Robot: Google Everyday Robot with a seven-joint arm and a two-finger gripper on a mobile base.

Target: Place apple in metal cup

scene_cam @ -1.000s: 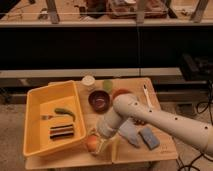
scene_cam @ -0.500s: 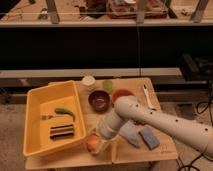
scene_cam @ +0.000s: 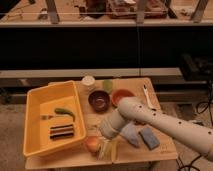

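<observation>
- Surface: small wooden table (scene_cam: pixel 160 85), light brown top, seen from above; dim warm light. Behind it runs a dark shelf or counter front, with cluttered items on an upper ledge, too indistinct to name.
- Left part of table: yellow plastic bin (scene_cam: pixel 35 100). Inside lie a green pepper-like item (scene_cam: pixel 65 113), a fork (scene_cam: pixel 46 117) and a dark flat bar-shaped item (scene_cam: pixel 62 131).
- Front edge, just right of the bin: apple (scene_cam: pixel 92 144), orange-red with a paler patch, resting on the tabletop.
- Gripper (scene_cam: pixel 104 145) is low at the front edge, immediately right of the apple, touching or nearly so; grasp state: not holding; whether open, cannot tell.
- Back centre: cream-white round container (scene_cam: pixel 88 81), a pale green object (scene_cam: pixel 107 85) beside it.
- Centre: dark red bowl (scene_cam: pixel 99 100); to its right an orange-red bowl (scene_cam: pixel 121 95), partly covered by the arm (scene_cam: pixel 165 122).
- The white arm crosses the right half of the table diagonally.
- Right front: blue sponge (scene_cam: pixel 149 137) and a greyish-blue flat item (scene_cam: pixel 130 135).
- Right back: white utensil (scene_cam: pixel 147 96).
- Metal cup: not made out in this view.
</observation>
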